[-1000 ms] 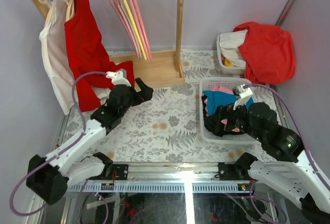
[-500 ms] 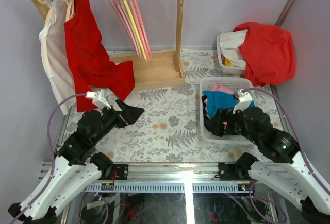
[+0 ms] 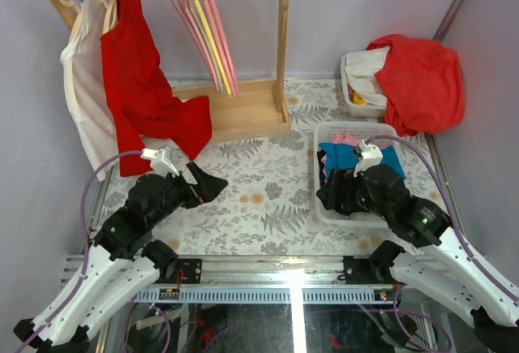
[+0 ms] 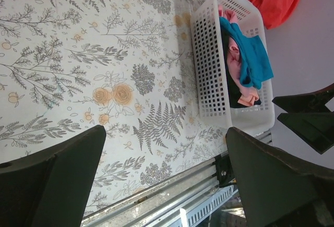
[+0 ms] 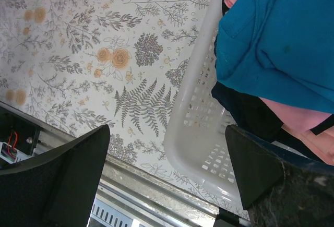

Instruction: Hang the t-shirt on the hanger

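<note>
The red t-shirt (image 3: 138, 85) hangs at the left end of the rack, draped on the pale wooden hanger (image 3: 106, 10). Its lower part lies on the rack's wooden base. My left gripper (image 3: 207, 181) hovers open over the flowered table, apart from the shirt and nearer than it. In the left wrist view the left gripper (image 4: 164, 185) holds nothing, with only table and the metal front rail between its fingers. My right gripper (image 3: 331, 195) is open above the near-left corner of the white basket (image 3: 324, 211). In the right wrist view the right gripper (image 5: 167, 180) is empty.
A white t-shirt (image 3: 81, 93) hangs beside the red one. Pink hangers (image 3: 188, 20) and a yellow hanger (image 3: 209, 40) hang mid-rail. The basket (image 4: 209, 55) holds blue and pink clothes (image 5: 276, 44). A white bin (image 3: 350, 93) at back right carries a red-orange garment (image 3: 422, 77).
My left arm has drawn back from the red t-shirt's lower edge toward the near side of the table, jaws still open. My right gripper has lowered above the basket's corner.
</note>
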Controlling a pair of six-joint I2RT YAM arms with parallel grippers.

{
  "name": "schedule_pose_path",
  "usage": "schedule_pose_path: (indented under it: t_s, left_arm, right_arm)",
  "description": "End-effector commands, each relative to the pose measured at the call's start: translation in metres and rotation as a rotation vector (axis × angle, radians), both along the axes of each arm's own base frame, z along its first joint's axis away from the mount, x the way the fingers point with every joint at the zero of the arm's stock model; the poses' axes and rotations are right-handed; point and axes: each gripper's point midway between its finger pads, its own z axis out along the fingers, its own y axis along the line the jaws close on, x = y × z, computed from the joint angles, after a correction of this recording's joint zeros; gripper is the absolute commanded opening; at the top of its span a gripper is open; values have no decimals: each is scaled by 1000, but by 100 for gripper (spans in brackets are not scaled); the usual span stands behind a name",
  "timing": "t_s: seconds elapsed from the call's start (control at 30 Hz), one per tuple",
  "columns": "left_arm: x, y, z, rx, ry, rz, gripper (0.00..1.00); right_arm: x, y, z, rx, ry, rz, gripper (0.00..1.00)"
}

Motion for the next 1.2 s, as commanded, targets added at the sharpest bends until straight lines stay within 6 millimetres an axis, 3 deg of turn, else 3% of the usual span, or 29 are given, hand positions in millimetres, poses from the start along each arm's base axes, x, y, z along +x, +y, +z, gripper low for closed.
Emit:
schedule_pose_path:
  t_s: [0.0,0.43,1.17]
  left_arm:
    - [-1,-11,16,-29,-30,-56,100]
    - [-1,-32,10,-63,15,-141,100]
    - [18,-17,19,23,5,-31,100]
  right_arm:
    - [14,8,26,57,-68,-19,99]
    - [19,2,34,-5,-6,-74,99]
    - [28,17,50,-43,-6,-9,99]
